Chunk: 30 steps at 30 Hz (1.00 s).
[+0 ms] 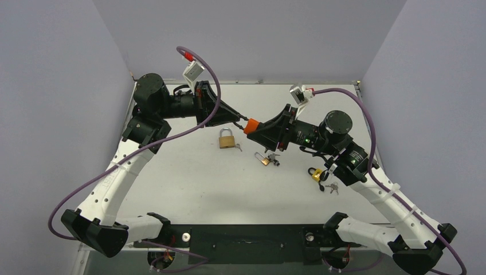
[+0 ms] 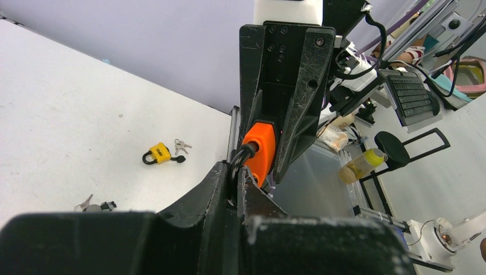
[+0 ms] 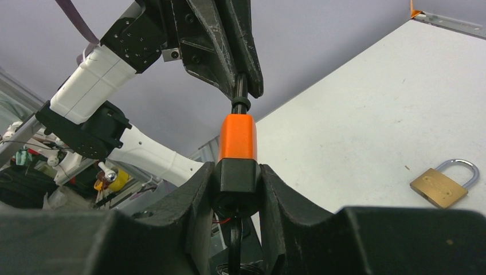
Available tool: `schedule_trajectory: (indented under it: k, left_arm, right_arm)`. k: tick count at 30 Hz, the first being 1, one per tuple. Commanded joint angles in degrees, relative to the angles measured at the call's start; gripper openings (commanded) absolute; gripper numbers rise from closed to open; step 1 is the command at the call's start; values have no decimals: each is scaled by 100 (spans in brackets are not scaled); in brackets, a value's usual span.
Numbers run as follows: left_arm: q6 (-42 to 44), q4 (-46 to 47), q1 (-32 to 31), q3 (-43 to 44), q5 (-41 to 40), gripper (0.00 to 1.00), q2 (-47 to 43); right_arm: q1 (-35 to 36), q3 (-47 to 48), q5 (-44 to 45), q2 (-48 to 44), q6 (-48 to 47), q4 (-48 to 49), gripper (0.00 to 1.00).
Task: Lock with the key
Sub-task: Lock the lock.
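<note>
An orange padlock [image 1: 250,126] with a black base is held in the air between both arms, above the table's far middle. My right gripper [image 1: 258,129] is shut on the lock's black base [image 3: 237,175]. The orange body [image 3: 238,137] sticks out past its fingers. My left gripper [image 1: 238,120] is shut on the lock's black shackle [image 2: 241,161], with the orange body [image 2: 259,152] just beyond its tips. In the right wrist view the left fingers [image 3: 247,69] pinch the shackle [image 3: 240,94]. A dark key-like piece [image 3: 234,240] hangs from the lock's underside.
A brass padlock [image 1: 227,139] lies on the white table [image 1: 183,177] under the held lock and shows in the right wrist view [image 3: 441,186]. A small padlock with keys [image 1: 265,158] lies mid-table. A yellow padlock [image 1: 317,175] and loose keys [image 1: 332,187] lie by the right arm.
</note>
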Motion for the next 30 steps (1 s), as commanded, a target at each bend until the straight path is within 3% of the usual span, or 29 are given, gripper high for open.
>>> schedule_trajectory:
  k: [1, 12, 30]
  left_arm:
    - [-195, 179, -415, -93, -262, 0, 30]
    - [204, -264, -515, -194, -533, 0, -92]
    - [154, -301, -952, -346, -637, 0, -165]
  right_arm:
    - [147, 46, -165, 162, 111, 1177, 0]
    - [83, -31, -360, 306, 768, 2041, 0]
    - [89, 327, -108, 703, 567, 1825, 0]
